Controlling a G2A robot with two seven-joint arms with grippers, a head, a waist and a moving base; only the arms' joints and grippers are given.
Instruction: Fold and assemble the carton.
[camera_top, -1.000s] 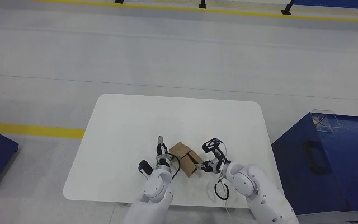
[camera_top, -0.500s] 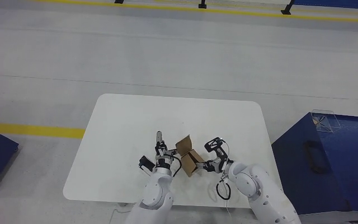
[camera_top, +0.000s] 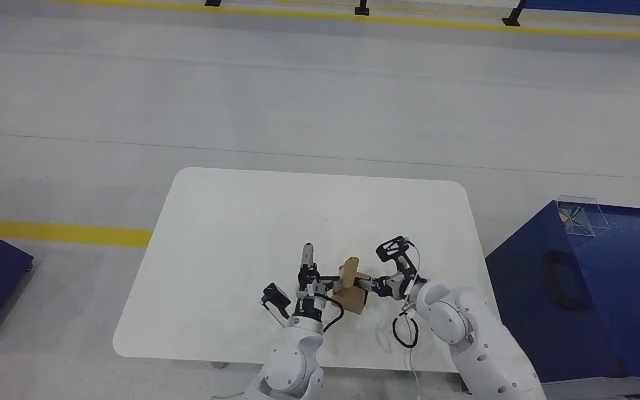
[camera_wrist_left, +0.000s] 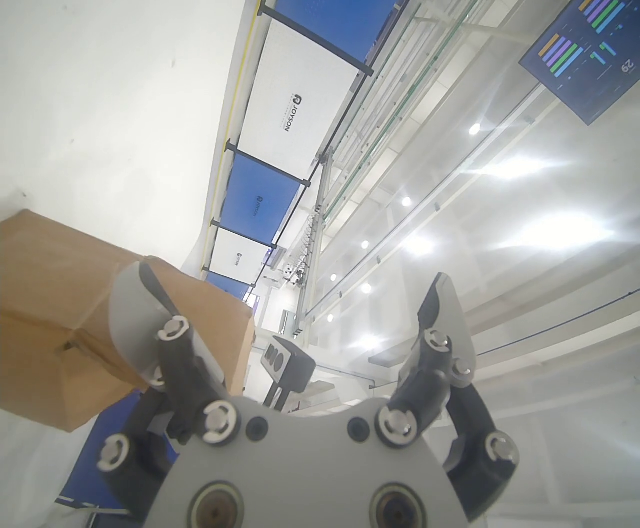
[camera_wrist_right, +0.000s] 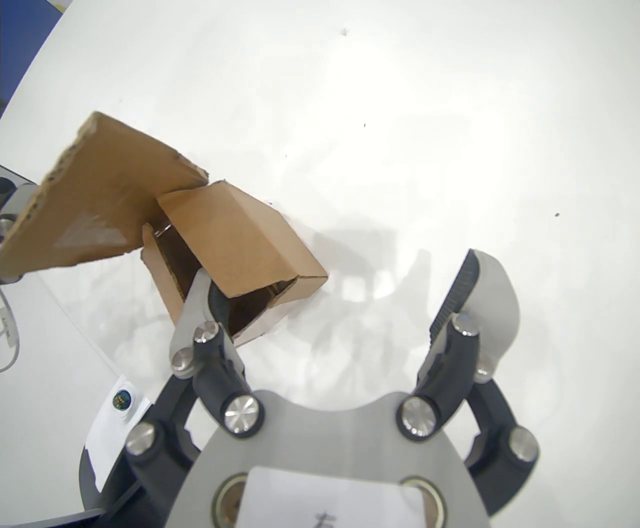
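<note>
Carton (camera_top: 350, 284): small brown corrugated box, partly formed, lying near the front edge of the counter (camera_top: 230, 230), between the two tools.
Flap (camera_wrist_right: 100, 205): one large loose panel stands raised and tilted off the box's far end; the near end is open and dark inside.
Left tool (camera_wrist_left: 292, 285): fingers apart, one lying against the carton's outer side, the other free in the air.
Right tool (camera_wrist_right: 340, 270): fingers apart, one at the open end with its tip under the top panel's edge, the other well clear over bare counter.
Handling: likely very light; the panels are stiff and the creases hinge freely. It should slide easily on the smooth counter and may spring back open. Cut edges would crush under a hard pinch.
Hold: best to pinch one wall at the open end while the other tool braces the opposite side. Push the flap near its free edge, not at the crease.
</note>
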